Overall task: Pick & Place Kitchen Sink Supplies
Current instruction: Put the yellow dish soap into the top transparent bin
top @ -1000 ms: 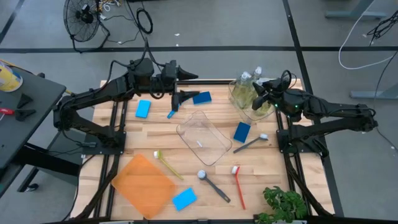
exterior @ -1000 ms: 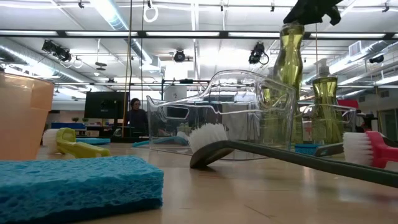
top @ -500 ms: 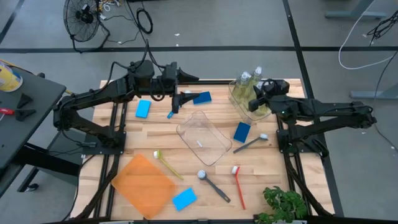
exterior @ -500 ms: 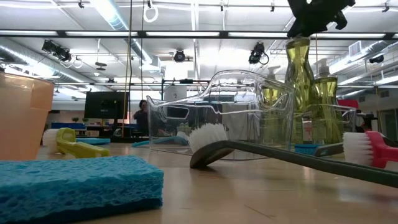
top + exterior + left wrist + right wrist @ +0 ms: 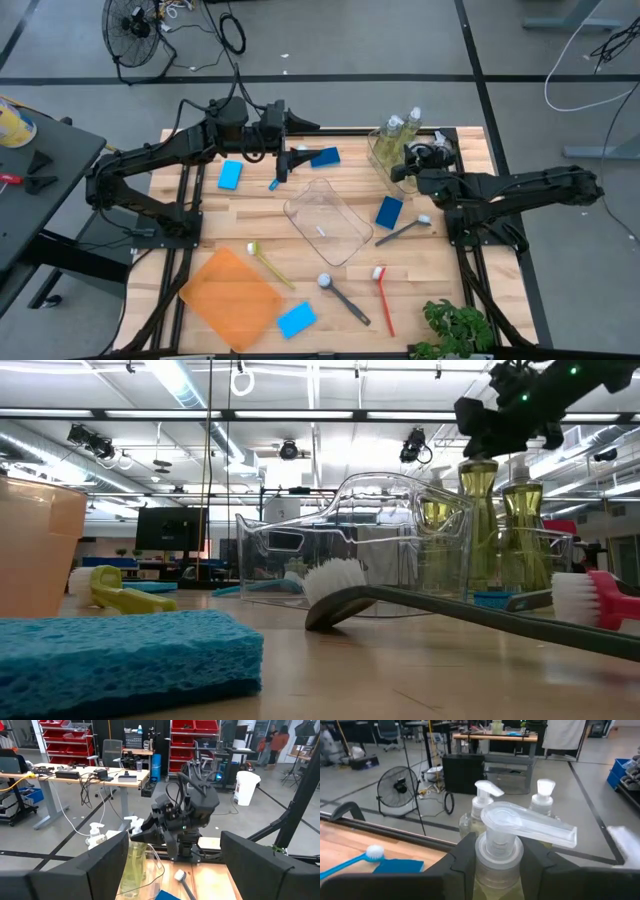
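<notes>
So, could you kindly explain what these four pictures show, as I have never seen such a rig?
Two dark robot arms work at a wooden table. One picture looks straight down, one level across the tabletop, and one from each wrist. On the table lie blue sponges, thin brushes, an orange tray and an empty clear tub. At the far right, a second tub holds soap bottles. The right gripper is shut on a bottle at its neck, over that tub. The left gripper hangs open over the far edge, empty.

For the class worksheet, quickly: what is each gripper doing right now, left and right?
Left gripper: open, holding nothing, over the table's far side.
Right gripper: closed on the neck of a soap bottle, beside three others.
</notes>
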Robot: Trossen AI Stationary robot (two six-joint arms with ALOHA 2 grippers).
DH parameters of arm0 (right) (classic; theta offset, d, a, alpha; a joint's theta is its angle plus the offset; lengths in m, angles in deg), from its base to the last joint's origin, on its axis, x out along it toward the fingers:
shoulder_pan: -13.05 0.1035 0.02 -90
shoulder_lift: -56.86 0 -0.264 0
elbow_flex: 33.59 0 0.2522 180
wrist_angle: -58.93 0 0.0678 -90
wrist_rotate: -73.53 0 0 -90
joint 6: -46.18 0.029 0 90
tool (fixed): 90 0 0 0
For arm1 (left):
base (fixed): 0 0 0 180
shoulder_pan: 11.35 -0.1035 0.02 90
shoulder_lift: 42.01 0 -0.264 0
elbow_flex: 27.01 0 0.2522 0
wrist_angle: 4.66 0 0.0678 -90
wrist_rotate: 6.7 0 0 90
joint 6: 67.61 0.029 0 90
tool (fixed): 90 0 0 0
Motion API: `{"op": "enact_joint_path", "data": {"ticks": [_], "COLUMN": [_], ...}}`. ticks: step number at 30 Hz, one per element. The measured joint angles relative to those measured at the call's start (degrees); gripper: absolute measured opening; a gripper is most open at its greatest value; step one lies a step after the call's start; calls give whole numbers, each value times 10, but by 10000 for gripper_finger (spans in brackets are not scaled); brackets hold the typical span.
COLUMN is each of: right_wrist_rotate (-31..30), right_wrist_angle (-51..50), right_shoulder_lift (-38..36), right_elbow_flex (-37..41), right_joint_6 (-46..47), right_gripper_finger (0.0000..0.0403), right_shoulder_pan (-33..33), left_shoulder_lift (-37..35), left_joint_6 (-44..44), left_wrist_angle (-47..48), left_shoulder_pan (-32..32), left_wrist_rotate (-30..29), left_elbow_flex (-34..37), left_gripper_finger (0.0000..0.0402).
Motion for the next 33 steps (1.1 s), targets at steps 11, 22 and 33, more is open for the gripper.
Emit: {"op": "enact_joint_path", "data": {"ticks": [11,22,33], "right_wrist_rotate": [2,53,79], "right_wrist_angle": [41,25,27], "right_shoulder_lift": [0,1,1], "right_elbow_flex": [39,39,39], "right_joint_6": [-8,-8,-8], "right_gripper_finger": [102,109,140], "right_shoulder_pan": [0,-32,-43], "left_shoulder_lift": [0,0,0], "left_joint_6": [0,0,0], "left_wrist_angle": [0,0,0], "left_shoulder_pan": [0,0,0], "left_wrist_rotate": [0,0,0], "left_elbow_flex": [0,0,0], "left_gripper_finger": [319,319,319]}}
